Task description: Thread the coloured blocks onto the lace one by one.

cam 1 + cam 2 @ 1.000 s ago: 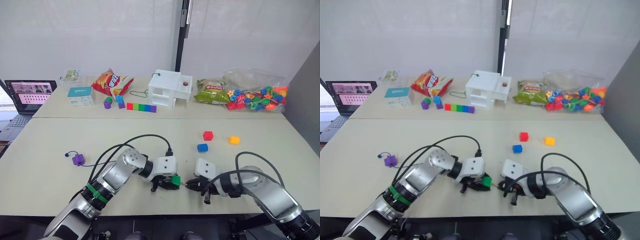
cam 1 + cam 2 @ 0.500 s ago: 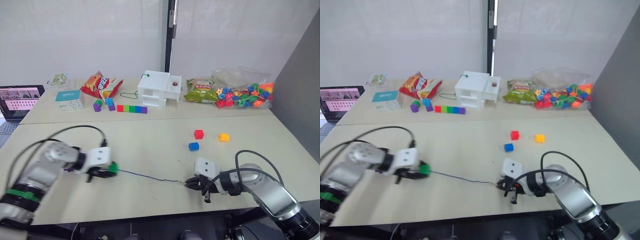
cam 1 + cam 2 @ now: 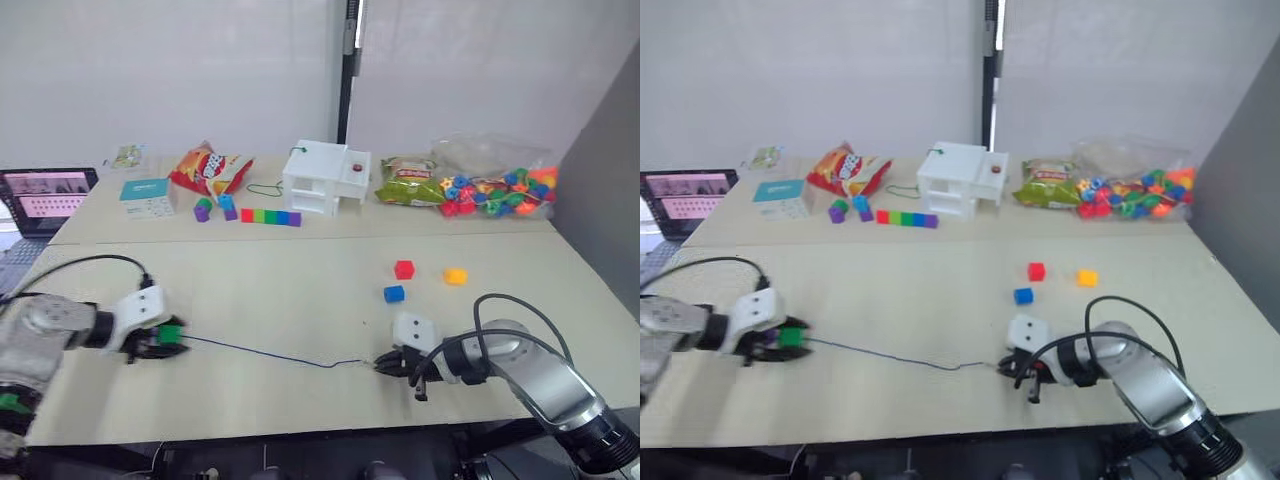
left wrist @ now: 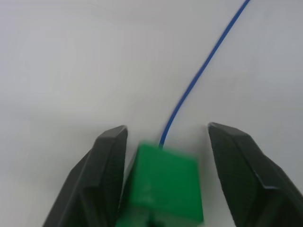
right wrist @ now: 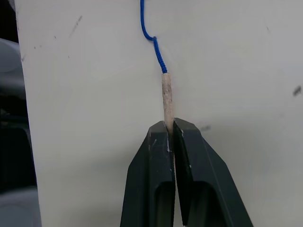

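Observation:
The lace (image 3: 280,356) lies stretched across the near table as a thin dark-blue line. My right gripper (image 3: 382,366) is shut on its pale stiff tip (image 5: 166,97), low over the table. At the lace's left end the green block (image 3: 170,335) is threaded on, with the lace (image 4: 199,75) running out of the block (image 4: 165,184). My left gripper (image 4: 165,130) stands open around that block, and one finger (image 4: 236,161) is clearly apart from it. The red block (image 3: 403,269), blue block (image 3: 394,294) and yellow block (image 3: 455,276) lie loose beyond my right gripper.
On the far table stand a white box house (image 3: 325,180), a chips bag (image 3: 208,170), a joined rainbow bar (image 3: 270,216), a green snack bag (image 3: 410,185) and a clear bag of beads (image 3: 495,190). A laptop (image 3: 45,190) sits far left.
My left gripper has carried the green block leftward along the lace, away from the right gripper, leaving the lace drawn out straight. The right gripper has kept hold of the tip. The camera also shifted.

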`<state>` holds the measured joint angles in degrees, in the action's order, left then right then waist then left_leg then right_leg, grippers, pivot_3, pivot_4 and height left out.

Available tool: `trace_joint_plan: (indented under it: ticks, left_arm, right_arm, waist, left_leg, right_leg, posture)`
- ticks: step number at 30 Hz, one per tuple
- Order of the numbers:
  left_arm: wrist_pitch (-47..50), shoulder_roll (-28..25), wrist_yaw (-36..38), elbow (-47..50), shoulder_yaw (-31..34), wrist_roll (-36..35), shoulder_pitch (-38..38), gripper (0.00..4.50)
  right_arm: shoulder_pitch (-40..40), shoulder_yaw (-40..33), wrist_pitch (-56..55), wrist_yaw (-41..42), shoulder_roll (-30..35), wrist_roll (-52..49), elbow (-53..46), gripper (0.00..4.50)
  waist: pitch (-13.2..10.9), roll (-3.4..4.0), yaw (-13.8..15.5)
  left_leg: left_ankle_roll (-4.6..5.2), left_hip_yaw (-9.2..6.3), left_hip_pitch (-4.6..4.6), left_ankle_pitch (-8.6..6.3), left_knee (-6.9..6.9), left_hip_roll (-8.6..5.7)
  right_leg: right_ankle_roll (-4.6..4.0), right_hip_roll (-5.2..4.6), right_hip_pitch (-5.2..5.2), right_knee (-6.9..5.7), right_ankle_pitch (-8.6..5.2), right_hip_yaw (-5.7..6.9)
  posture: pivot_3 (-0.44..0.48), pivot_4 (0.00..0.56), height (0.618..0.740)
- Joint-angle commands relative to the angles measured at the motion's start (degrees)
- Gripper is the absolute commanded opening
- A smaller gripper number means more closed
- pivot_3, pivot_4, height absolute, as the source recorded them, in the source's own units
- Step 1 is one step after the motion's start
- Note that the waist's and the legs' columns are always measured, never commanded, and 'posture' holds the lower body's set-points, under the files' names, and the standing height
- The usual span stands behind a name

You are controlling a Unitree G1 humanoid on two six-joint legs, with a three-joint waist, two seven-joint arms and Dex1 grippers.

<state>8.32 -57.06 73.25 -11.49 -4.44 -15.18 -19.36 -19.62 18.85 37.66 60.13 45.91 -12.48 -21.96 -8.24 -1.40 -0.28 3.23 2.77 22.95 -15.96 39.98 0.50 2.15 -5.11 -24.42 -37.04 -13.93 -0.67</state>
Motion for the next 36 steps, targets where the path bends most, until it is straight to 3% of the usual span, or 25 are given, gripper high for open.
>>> trace_joint_plan:
  ticks: [1, 4, 8, 15, 20, 26, 29, 36]
  left_arm:
    - [10.43, -0.02, -0.55, 10.79, 3.01, -6.31, -1.55, 3.9]
    - [16.26, 2.25, -0.66, 19.27, 2.0, -10.38, -0.62, 3.9]
    - [16.72, 10.03, -4.99, 25.16, -5.36, -6.77, -0.92, 3.9]
    - [10.27, 23.82, -8.79, 16.56, -16.6, 3.02, -8.16, 3.9]
    - [8.26, 27.95, -7.13, 13.09, -18.71, 4.01, -9.97, 3.9]
    - [8.25, 29.12, -5.72, 13.11, -19.1, 4.04, -9.82, 3.9]
    - [9.08, 30.17, -5.75, 12.89, -19.39, 3.98, -10.33, 3.1]
    - [9.07, 31.49, -6.02, 12.85, -20.11, 4.93, -9.93, 0.77]
  right_arm:
    - [-0.6, -0.24, -0.36, 0.3, 0.03, -0.11, -0.85, 0.0]
    - [-1.17, 0.22, 0.07, 0.06, -0.4, -0.04, -0.69, 0.0]
    - [-2.13, 0.98, 0.74, 0.16, -0.67, 0.11, -0.99, 0.0]
    - [-4.13, 2.68, 1.9, 0.42, -0.9, 0.44, -1.02, 0.0]
    - [-4.43, 3.17, 2.02, 0.67, -0.56, 0.58, -1.1, 0.0]
    - [-4.15, 3.1, 2.32, 0.81, -0.51, 0.56, -1.53, 0.0]
    - [-4.17, 3.16, 2.46, 0.83, -0.57, 0.56, -1.59, 0.0]
    - [-4.17, 3.09, 2.63, 0.92, -0.65, 0.47, -1.67, 0.0]
  waist:
    - [0.01, -0.17, 0.14]
    - [0.01, -0.17, 0.28]
    - [0.01, -0.17, 0.54]
    - [0.02, -0.18, 1.28]
    - [0.02, -0.18, 0.78]
    - [0.02, -0.18, 0.87]
    - [0.02, -0.18, 1.05]
    - [0.02, -0.18, 0.98]
  left_leg:
    - [0.0, -0.03, 0.03, 0.0, 0.02, -0.01]
    - [0.02, -0.03, 0.01, -0.01, -0.01, -0.14]
    - [0.03, -0.03, -0.04, -0.02, -0.01, -0.21]
    - [0.05, -0.12, -0.01, -0.01, 0.09, -0.43]
    - [0.06, -0.15, 0.02, -0.01, 0.1, -0.46]
    - [0.06, -0.19, 0.01, -0.01, 0.1, -0.45]
    - [0.07, -0.21, 0.01, -0.01, 0.12, -0.47]
    - [0.09, -0.24, 0.03, -0.02, 0.16, -0.47]
  right_leg:
    - [0.0, 0.0, 0.0, 0.0, 0.01, 0.01]
    - [0.07, -0.13, 0.07, 0.07, 0.04, -0.02]
    - [0.1, -0.14, 0.15, 0.15, 0.06, -0.03]
    - [0.15, -0.13, 0.2, 0.19, 0.09, -0.03]
    - [0.2, -0.12, 0.18, 0.25, 0.12, -0.07]
    - [0.2, -0.15, 0.2, 0.26, 0.12, -0.07]
    - [0.21, -0.19, 0.23, 0.25, 0.12, -0.05]
    - [0.23, -0.18, 0.22, 0.25, 0.13, -0.05]
  posture:
    - [0.0, 0.15, 0.74]
    - [0.0, 0.15, 0.74]
    - [0.0, 0.15, 0.74]
    - [0.0, 0.15, 0.74]
    - [0.0, 0.15, 0.74]
    - [0.0, 0.15, 0.74]
    - [0.0, 0.15, 0.74]
    - [0.0, 0.15, 0.74]
